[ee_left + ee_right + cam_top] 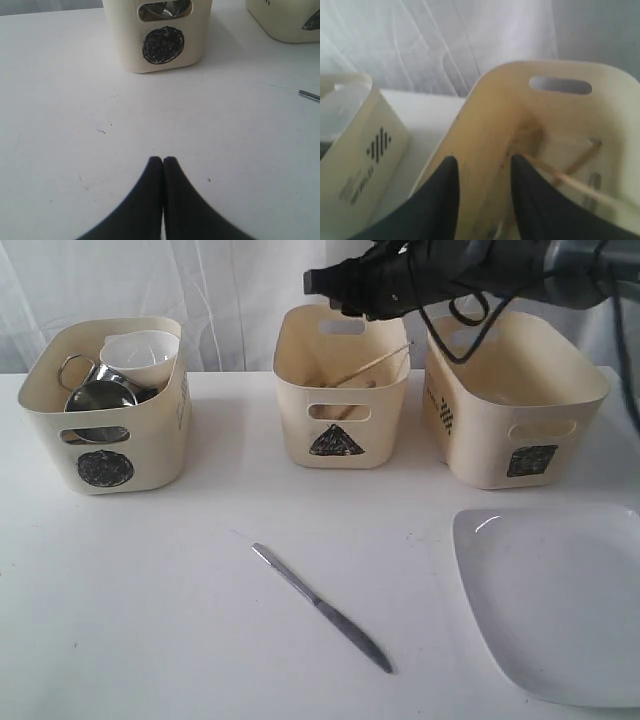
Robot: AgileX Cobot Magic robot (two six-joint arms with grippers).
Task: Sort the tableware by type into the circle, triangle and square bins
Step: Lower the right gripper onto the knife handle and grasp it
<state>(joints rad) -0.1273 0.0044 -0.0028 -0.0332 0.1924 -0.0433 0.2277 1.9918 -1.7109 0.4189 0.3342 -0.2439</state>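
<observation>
Lying flat on the white table (150,590), the steel knife (320,608) runs diagonally across the middle foreground, in front of all three bins and touching nothing. The large white plate (560,600) rests on the table to its right, near the corner.

Behind the knife, I see the triangle bin (300,415) with the wooden chopsticks (375,365) leaning inside it. The circle bin (60,445) to the left holds steel mugs (100,398) and the small white bowl (140,352), which is tilted on top. The square bin (480,450) stands to the right.

My right gripper (484,160) hangs above the triangle bin's rim with its fingers spread and nothing between them.

My left gripper (162,160) is high over bare table in front of the circle bin, well apart from the knife, with its fingers pressed together and empty.
</observation>
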